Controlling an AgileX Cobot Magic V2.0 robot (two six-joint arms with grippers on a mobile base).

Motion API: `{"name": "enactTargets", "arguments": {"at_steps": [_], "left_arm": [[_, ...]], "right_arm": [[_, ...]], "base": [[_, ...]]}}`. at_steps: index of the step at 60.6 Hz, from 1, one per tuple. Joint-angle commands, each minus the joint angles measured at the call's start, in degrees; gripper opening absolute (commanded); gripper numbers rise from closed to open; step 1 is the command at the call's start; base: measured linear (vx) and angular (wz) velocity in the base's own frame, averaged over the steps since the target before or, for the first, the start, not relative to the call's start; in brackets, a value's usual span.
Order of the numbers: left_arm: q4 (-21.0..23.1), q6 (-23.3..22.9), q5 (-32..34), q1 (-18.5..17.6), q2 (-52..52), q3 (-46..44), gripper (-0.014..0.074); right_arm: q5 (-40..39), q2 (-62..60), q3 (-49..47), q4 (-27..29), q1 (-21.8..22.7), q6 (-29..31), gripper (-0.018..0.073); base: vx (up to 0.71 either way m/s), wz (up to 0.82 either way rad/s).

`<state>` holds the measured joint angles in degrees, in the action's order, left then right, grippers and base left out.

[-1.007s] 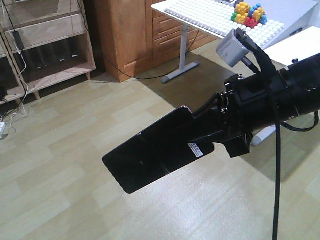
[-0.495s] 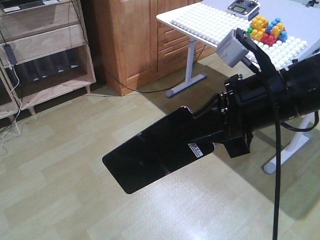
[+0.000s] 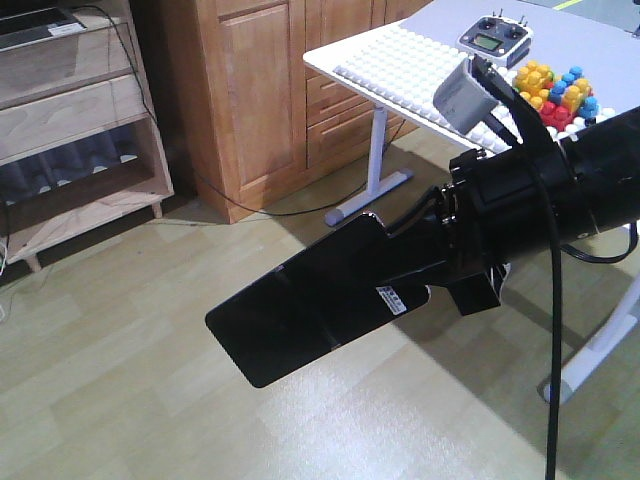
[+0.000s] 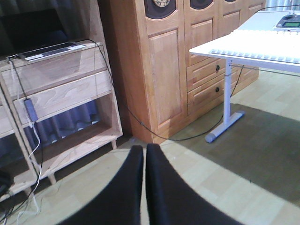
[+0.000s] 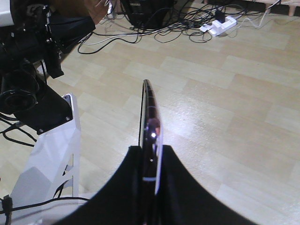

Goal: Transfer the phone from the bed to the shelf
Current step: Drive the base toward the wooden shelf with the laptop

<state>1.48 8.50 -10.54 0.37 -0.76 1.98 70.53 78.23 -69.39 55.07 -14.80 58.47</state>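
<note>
Front-facing view. Phone [image 3: 310, 310]: flat glossy black slab with rounded corners, a seam across its middle and a white sticker near the gripped end. It is held clear above the floor [image 3: 150, 400], free end pointing to the lower left of the frame. Right end effector [image 3: 405, 265]: matte black, entering from the right edge, clamped on the phone's right end. Floor: pale wood-look planks with a soft sheen, bare and open across the lower left and centre. Shelf [image 3: 70, 115]: pale natural-wood unit with visible grain, upper left, well apart from the phone. Cabinet [image 3: 250, 100]: orange-brown panelled wood, top centre, just beside the shelf. Counter [image 3: 400, 60]: white studded top on a grey leg, upper right, carrying coloured building blocks [image 3: 555, 90] and a grey remote controller [image 3: 493, 38].

Left wrist view. Left end effector [image 4: 141, 149]: two dark tapered fingers [image 4: 126, 192] rising from the bottom edge, closed against each other with only a thin slit between. Shelf [image 4: 61, 93] fills the left side, its thick boards and open lower bay facing the camera; the cabinet [image 4: 164, 70] stands at centre and the counter [image 4: 248, 44] at the right. Bare floor lies between the fingertips and the furniture.

Right wrist view. Phone [image 5: 150, 122] seen edge-on, thin with a silvery-pink rim, upright at centre and pinched between the black fingers [image 5: 126, 187] of the right end effector [image 5: 151, 152]. Open floor [image 5: 225, 93] spreads to the right; tangled black cables [image 5: 178, 18] run along the top edge; a white frame [image 5: 51, 154] occupies the lower left.
</note>
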Motion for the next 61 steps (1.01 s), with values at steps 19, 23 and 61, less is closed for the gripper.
{"name": "enactTargets", "arguments": {"at_steps": [19, 23, 61], "left_arm": [[0.5, -0.3, 4.1, -0.3, -0.7, -1.3, 0.0001], [0.5, -0.3, 4.1, -0.3, -0.7, -1.3, 0.0001], [0.5, -0.3, 4.1, -0.3, -0.7, -1.3, 0.0001]], "right_arm": [[3.1, -2.0, -1.5, 4.4, 0.0, 0.3, -0.0002], [3.1, -2.0, -1.5, 4.4, 0.0, 0.3, -0.0002], [3.1, -2.0, -1.5, 4.4, 0.0, 0.3, -0.0002]], "base": [[0.40, 0.03], [0.39, 0.09], [0.38, 0.27]]}}
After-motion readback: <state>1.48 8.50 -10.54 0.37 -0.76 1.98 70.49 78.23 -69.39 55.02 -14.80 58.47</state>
